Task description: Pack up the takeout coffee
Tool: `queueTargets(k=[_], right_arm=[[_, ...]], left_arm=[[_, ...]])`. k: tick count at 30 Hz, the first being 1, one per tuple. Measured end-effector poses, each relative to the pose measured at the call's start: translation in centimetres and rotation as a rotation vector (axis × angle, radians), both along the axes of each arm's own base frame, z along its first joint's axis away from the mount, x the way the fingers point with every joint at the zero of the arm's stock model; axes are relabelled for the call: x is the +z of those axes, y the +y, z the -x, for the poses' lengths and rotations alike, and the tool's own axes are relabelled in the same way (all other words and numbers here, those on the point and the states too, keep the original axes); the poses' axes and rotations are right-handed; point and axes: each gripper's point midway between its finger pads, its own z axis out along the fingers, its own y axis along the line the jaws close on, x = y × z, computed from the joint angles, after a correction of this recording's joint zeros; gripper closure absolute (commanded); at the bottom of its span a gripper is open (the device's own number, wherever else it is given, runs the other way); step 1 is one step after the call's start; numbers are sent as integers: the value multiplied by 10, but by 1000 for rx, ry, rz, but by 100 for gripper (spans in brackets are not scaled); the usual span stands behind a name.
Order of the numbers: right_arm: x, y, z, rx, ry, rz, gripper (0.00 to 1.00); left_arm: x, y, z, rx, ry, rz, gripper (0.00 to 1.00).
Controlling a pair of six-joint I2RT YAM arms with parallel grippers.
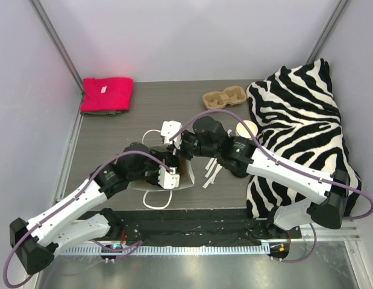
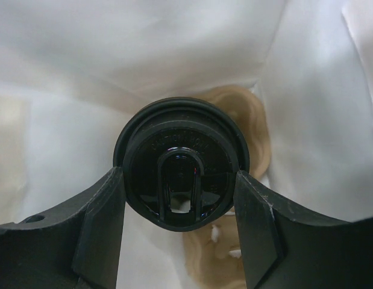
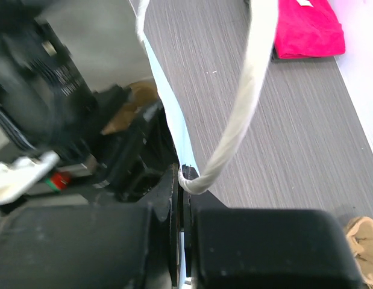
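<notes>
**Clerk:** Item one, takeout coffee (image 2: 181, 162). Location?

**Checker:** Inside the light blue paper bag (image 3: 173, 120), which lies near the middle of the counter, a little toward the near edge. Only its black lid (image 2: 144, 144) shows, with the bag's white lining all around it.

**Clerk:** Held by?

**Checker:** Left gripper (image 2: 177, 177). Its jaws are narrowed onto the lid, one finger (image 2: 105, 223) touching each side.

**Clerk:** Lettering?

**Checker:** Raised writing in the lid's centre, too faint to read.

**Clerk:** Item two, right gripper (image 3: 185, 198).

**Checker:** Pinched closed on the bag's upper edge, just beside the root of a white twisted handle (image 3: 249, 90).

**Clerk:** Remaining stock?

**Checker:**
- Brown pulp cup carrier (image 1: 223, 97), at the far edge, right of centre.
- A lidless tan cup (image 1: 246, 128), just beside the zebra-print cloth (image 1: 300, 132) that covers the right edge.
- Folded red cloth (image 1: 106, 94), at the far left corner, with a small white tag (image 1: 104, 89) that cannot be read.
- White paper strips (image 1: 211, 173), beside the bag.
</notes>
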Motion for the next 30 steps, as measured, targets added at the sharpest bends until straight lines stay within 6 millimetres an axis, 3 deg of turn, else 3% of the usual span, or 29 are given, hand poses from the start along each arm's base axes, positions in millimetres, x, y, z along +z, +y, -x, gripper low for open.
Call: queueTargets(k=[5,18,30], right_arm=[[-4,-1,2,0,21,-6,99],[-13,-3,6,10,46,0,99],[-16,-8,-2,-15,55,3,99]], left_arm=[[-17,-4,-5,-5,8,-49,56],[-36,-6,-12,-3,13,-149,57],[-43,-14,-23,12,47,-211,57]])
